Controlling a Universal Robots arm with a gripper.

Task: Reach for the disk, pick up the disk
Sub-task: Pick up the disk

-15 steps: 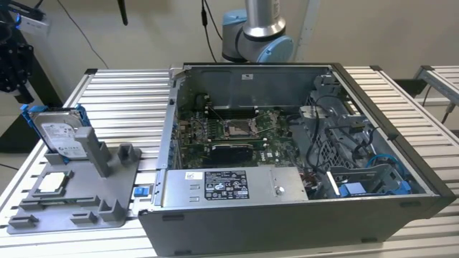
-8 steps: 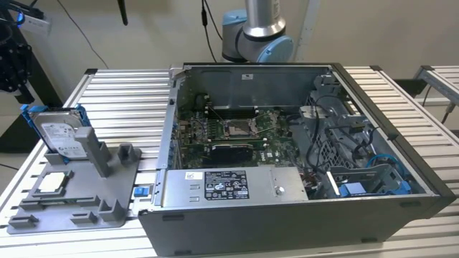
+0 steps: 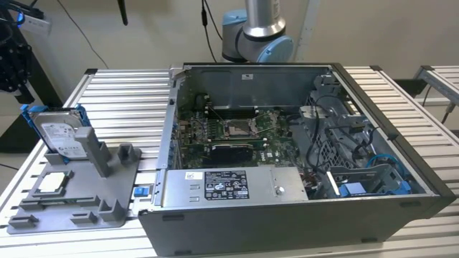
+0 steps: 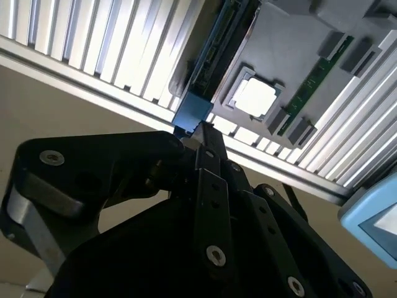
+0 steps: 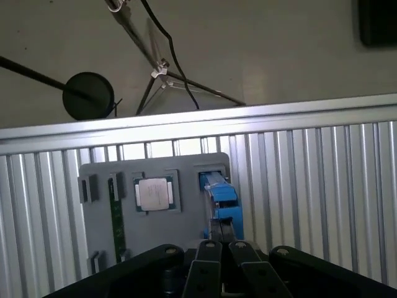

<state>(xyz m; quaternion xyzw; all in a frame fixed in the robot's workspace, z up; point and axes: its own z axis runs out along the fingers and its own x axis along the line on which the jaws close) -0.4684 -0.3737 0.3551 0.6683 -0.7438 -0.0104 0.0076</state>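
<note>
The disk (image 3: 61, 134) is a silver drive with a white label in a blue bracket. It stands on edge in a slot at the far end of a grey fixture (image 3: 79, 199), at the exterior view's left. In the first wrist view the disk (image 5: 221, 197) appears edge-on as a blue strip. My gripper (image 5: 221, 231) hangs just above it, in line with it, with its black fingers together and holding nothing. In the second wrist view the gripper (image 4: 201, 129) points at the disk's blue bracket corner (image 4: 191, 112).
A square silver chip (image 3: 54, 183) lies in the fixture beside the disk, and a green memory stick (image 5: 113, 214) sits in a slot. An open computer case (image 3: 287, 156) takes up the slatted table's middle. The arm's base (image 3: 258, 32) stands behind it.
</note>
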